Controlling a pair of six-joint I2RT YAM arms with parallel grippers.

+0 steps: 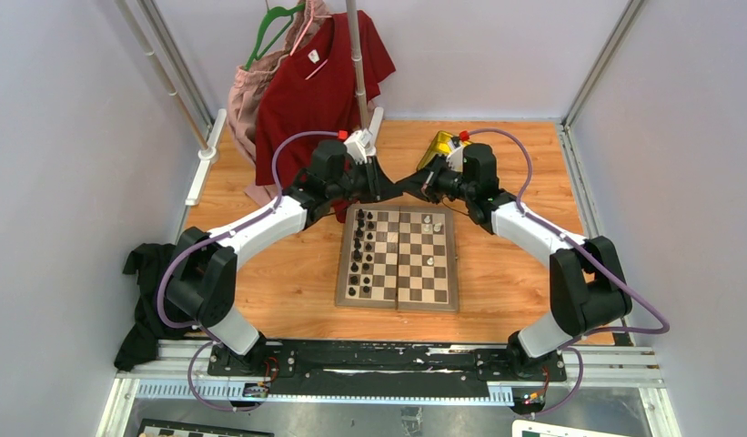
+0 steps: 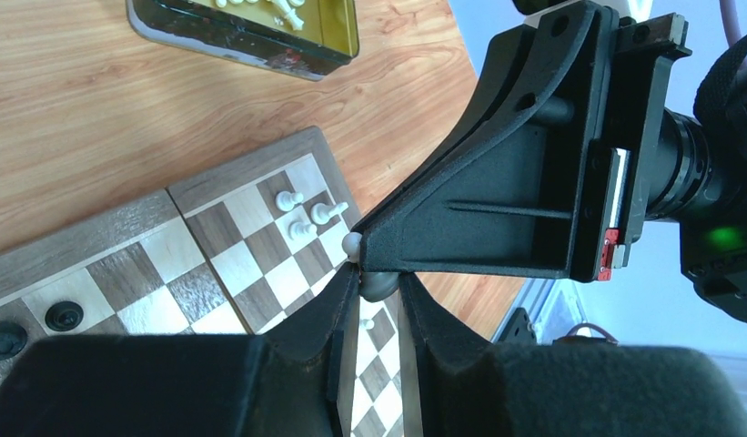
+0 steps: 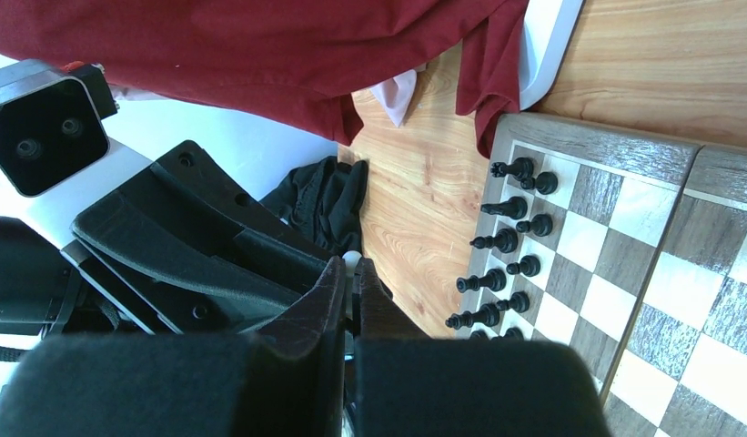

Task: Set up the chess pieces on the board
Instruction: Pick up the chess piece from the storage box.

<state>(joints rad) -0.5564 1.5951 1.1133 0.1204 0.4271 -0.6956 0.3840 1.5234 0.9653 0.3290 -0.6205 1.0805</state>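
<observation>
The board (image 1: 415, 273) lies mid-table, with black pieces (image 1: 360, 255) along its left side and four white chess pieces (image 1: 429, 221) on the right half. My two grippers meet tip to tip above the board's far edge. My right gripper (image 3: 353, 266) is shut on the head end of a small white chess piece (image 3: 352, 259). My left gripper (image 2: 378, 278) has its fingers pressed on either side of that piece's base (image 2: 380, 287). The board (image 2: 242, 246) and four white pieces (image 2: 301, 217) show below in the left wrist view.
A gold tin (image 1: 439, 146) holding more white pieces (image 2: 278, 7) sits beyond the board. A red shirt (image 1: 315, 82) hangs at the back left, reaching the board's far corner (image 3: 483, 109). A black cloth (image 1: 146, 264) lies at the left edge.
</observation>
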